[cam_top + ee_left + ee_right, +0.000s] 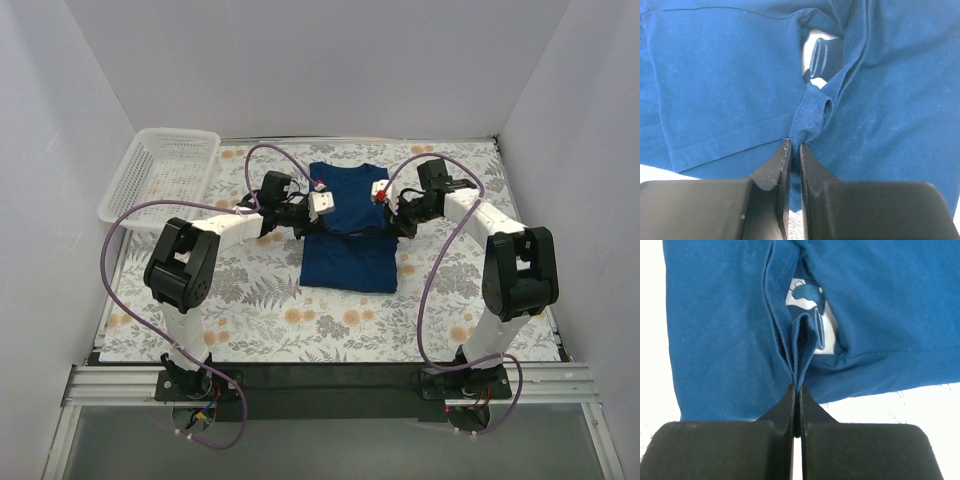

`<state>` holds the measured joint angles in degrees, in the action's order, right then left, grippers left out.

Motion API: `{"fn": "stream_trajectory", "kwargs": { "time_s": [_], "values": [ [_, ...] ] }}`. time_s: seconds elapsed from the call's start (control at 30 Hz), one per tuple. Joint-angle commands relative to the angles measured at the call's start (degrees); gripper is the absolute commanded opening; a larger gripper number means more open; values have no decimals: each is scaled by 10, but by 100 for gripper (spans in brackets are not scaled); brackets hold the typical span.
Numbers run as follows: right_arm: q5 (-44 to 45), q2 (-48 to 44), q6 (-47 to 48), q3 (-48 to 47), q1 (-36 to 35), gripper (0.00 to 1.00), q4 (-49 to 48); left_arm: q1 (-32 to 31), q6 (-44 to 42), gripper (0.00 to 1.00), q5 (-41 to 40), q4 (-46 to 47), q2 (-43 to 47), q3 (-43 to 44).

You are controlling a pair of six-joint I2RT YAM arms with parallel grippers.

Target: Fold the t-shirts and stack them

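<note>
Navy t-shirt [348, 260] lying mid floral table [250, 320], pinched from both sides.
The left gripper [795, 146] and right gripper [796, 388] are each clamping a thin bunched fold; the cloth is at risk of slipping out or skewing if one arm is pulling harder.

Both arms are reached forward and angled inward; the left hand [795, 145] and right hand [796, 388] are held pinched closed.

Navy t-shirt [349, 228], floral-patterned tablecloth [440, 300], white lattice basket [165, 172].
</note>
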<state>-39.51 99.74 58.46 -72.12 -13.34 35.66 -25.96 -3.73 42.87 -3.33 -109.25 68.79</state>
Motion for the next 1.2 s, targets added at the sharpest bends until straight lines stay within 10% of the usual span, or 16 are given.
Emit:
{"fn": "stream_trajectory", "kwargs": {
  "time_s": [0.0,1.17],
  "values": [
    [-3,10,-6,-32,7,1,-5,6,0,0,-3,21,-1,31],
    [12,113,-39,-130,9,1,-6,26,-1,0,-24,-1,-58,78]
  ]
}}
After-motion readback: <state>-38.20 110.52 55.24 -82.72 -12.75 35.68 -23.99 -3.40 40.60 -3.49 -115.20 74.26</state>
